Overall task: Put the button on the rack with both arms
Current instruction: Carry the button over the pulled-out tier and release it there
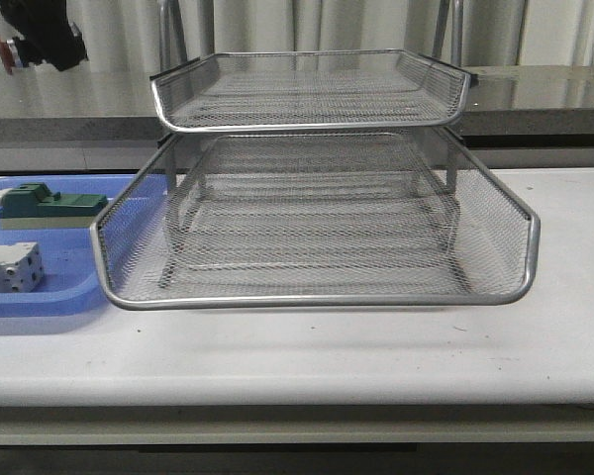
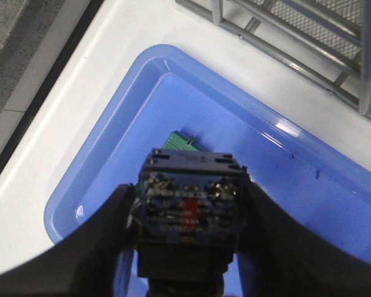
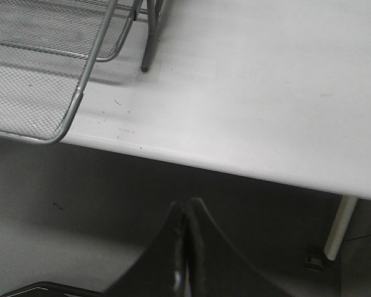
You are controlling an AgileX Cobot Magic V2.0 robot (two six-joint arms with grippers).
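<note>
My left gripper (image 2: 188,213) is shut on the button (image 2: 188,207); the wrist view shows its blue-black rear block with a red stripe between the two black fingers, held above the blue tray (image 2: 334,192). In the front view the left gripper (image 1: 25,49) is high at the far left, level with the rack's upper tier, and the button's red head (image 1: 0,45) pokes out at the frame's left edge. The silver wire-mesh rack (image 1: 317,198) stands in the middle of the table. My right gripper (image 3: 187,210) is shut and empty, off the table's front edge, and does not show in the front view.
The blue tray (image 1: 74,287) sits left of the rack and holds a green block (image 1: 45,203) and a white terminal block (image 1: 10,267). The green block also shows in the left wrist view (image 2: 182,141). A rack leg (image 3: 149,37) stands near the table's edge (image 3: 235,170).
</note>
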